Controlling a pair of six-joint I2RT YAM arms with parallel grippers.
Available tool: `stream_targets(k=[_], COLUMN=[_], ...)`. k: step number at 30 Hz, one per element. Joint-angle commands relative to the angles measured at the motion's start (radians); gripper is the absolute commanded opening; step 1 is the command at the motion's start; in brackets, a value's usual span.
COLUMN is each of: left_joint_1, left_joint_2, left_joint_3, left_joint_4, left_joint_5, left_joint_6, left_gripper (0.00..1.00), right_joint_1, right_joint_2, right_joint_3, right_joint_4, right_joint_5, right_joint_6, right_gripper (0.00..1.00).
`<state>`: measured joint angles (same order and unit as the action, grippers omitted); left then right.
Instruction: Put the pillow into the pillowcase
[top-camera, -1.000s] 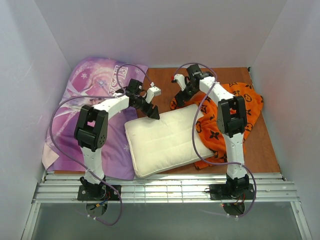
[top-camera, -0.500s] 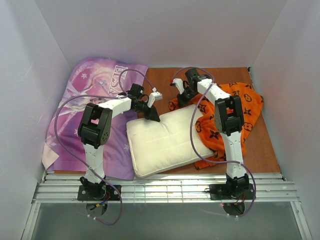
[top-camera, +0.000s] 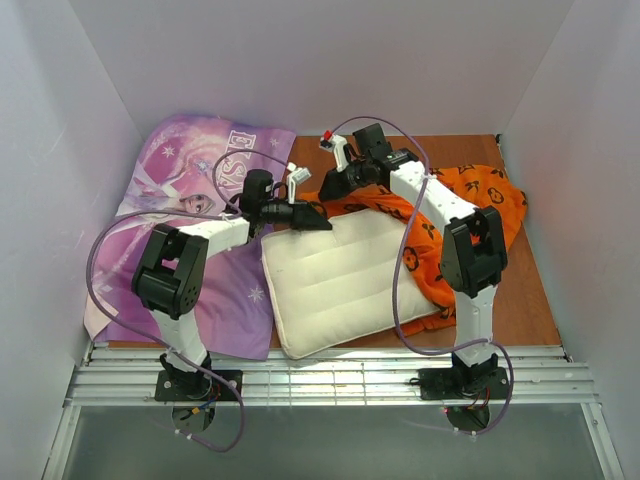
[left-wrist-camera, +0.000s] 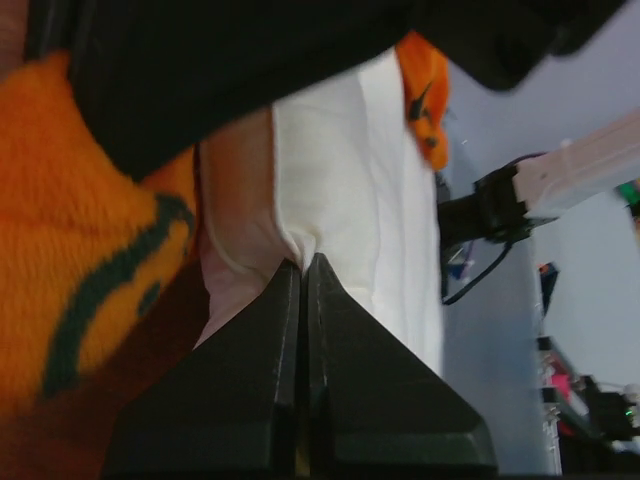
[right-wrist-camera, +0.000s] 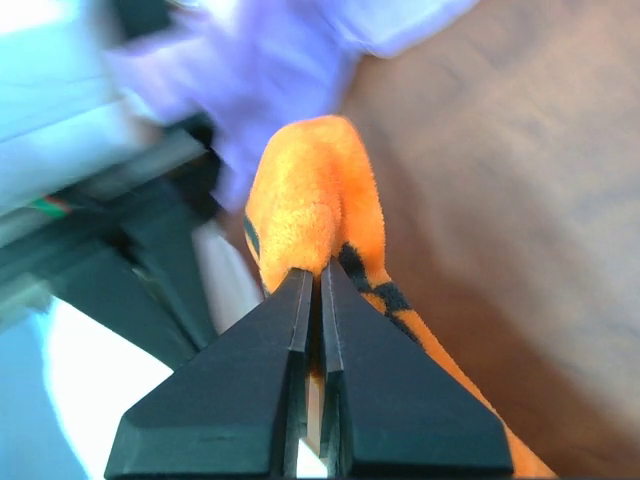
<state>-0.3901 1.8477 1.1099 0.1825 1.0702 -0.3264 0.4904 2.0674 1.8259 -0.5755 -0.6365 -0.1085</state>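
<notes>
The cream-white pillow (top-camera: 345, 280) lies in the middle of the table. My left gripper (top-camera: 325, 224) is shut on its far left corner; in the left wrist view the gripper (left-wrist-camera: 303, 263) pinches a fold of the white pillow (left-wrist-camera: 340, 170). The orange pillowcase (top-camera: 475, 205) with black motifs lies at the right, one edge drawn as a strip along the pillow's far side. My right gripper (top-camera: 322, 193) is shut on that edge, just beyond the left gripper. In the right wrist view the gripper (right-wrist-camera: 312, 270) clamps a bunched orange fold of the pillowcase (right-wrist-camera: 310, 195).
A purple "ELSA" print fabric (top-camera: 185, 200) covers the left of the wooden table (top-camera: 320, 150). White walls close in the left, back and right. A metal rail (top-camera: 330, 375) runs along the near edge by the arm bases.
Both grippers have shut, the left on the pillow's corner and the right on the pillowcase's edge. The right gripper has lifted and pulled that edge leftward. The pillow shifted slightly right.
</notes>
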Motion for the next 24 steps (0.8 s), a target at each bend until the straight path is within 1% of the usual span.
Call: stream_targets(k=[1,2,3,4,6,7,8,9,10,12,13,14,15,16,17,18,19,20,21,22,23,24], left_joint_1=[-0.018,-0.013,-0.003,0.005,0.037,0.049,0.06,0.085,0.097,0.125,0.129,0.134,0.14,0.142,0.142,0.119,0.1,0.052,0.021,-0.012,-0.089,-0.134], left_joint_2=[-0.111,-0.125,-0.154,-0.163,-0.169,-0.166,-0.162,-0.157,-0.136,-0.117,-0.114,-0.117,-0.129,-0.146,-0.2,-0.224,-0.254,-0.306,-0.344,-0.381,-0.413,-0.473], left_joint_3=[-0.054,-0.102,-0.12,-0.143,-0.211,-0.231,-0.243,-0.271,-0.281,-0.279,-0.268,-0.253,-0.213,-0.184,-0.153,-0.116,-0.04,-0.015,-0.002,-0.021,-0.042,-0.062], left_joint_4=[0.405,0.44,0.43,0.422,0.404,0.379,0.333,0.321,0.316,0.273,0.241,0.163,0.119,0.06,-0.084,-0.175,-0.277,-0.413,-0.452,-0.471,-0.488,-0.492], left_joint_5=[0.039,0.022,-0.008,-0.062,-0.11,-0.172,-0.199,-0.22,-0.242,-0.251,-0.254,-0.242,-0.234,-0.231,-0.239,-0.298,-0.337,-0.387,-0.498,-0.556,-0.603,-0.698], left_joint_6=[-0.373,-0.396,-0.399,-0.417,-0.428,-0.407,-0.402,-0.405,-0.425,-0.416,-0.399,-0.342,-0.306,-0.243,-0.171,0.03,0.126,0.218,0.394,0.444,0.492,0.547], left_gripper=[0.0,0.0,0.0,0.0,0.0,0.0,0.0,0.0,0.0,0.0,0.06,0.18,0.39,0.48,0.56,0.86,0.87,0.88,0.89,0.93,0.98,0.98], right_joint_1=[0.063,0.066,0.069,0.08,0.1,0.121,0.132,0.14,0.151,0.149,0.136,0.123,0.108,0.088,0.047,0.024,-0.022,-0.042,-0.059,-0.09,-0.108,-0.127], right_joint_2=[-0.107,-0.122,-0.139,-0.168,-0.187,-0.182,-0.176,-0.165,-0.139,-0.107,-0.067,-0.05,-0.035,-0.046,-0.076,-0.119,-0.213,-0.263,-0.314,-0.417,-0.472,-0.572], right_joint_3=[-0.078,-0.111,-0.144,-0.218,-0.276,-0.29,-0.292,-0.286,-0.255,-0.206,-0.16,-0.111,-0.011,0.018,0.013,-0.047,-0.081,-0.123,-0.195,-0.247,-0.298,-0.409], right_joint_4=[0.271,0.307,0.342,0.418,0.491,0.524,0.542,0.555,0.559,0.546,0.508,0.447,0.33,0.262,0.231,0.188,0.163,0.139,0.081,0.062,0.045,0.025], right_joint_5=[-0.109,-0.101,-0.098,-0.092,-0.06,-0.052,-0.048,-0.046,-0.04,-0.035,-0.035,-0.063,-0.081,-0.078,-0.072,-0.065,-0.051,-0.002,0.036,0.075,0.137,0.164], right_joint_6=[0.27,0.314,0.351,0.412,0.444,0.473,0.489,0.504,0.509,0.488,0.465,0.437,0.379,0.345,0.311,0.231,0.184,0.134,0.021,-0.02,-0.06,-0.094], right_gripper=[0.01,0.01,0.01,0.01,0.01,0.01,0.01,0.01,0.01,0.01,0.01,0.15,0.25,0.34,0.63,0.76,0.88,0.94,0.95,0.96,0.96,0.96])
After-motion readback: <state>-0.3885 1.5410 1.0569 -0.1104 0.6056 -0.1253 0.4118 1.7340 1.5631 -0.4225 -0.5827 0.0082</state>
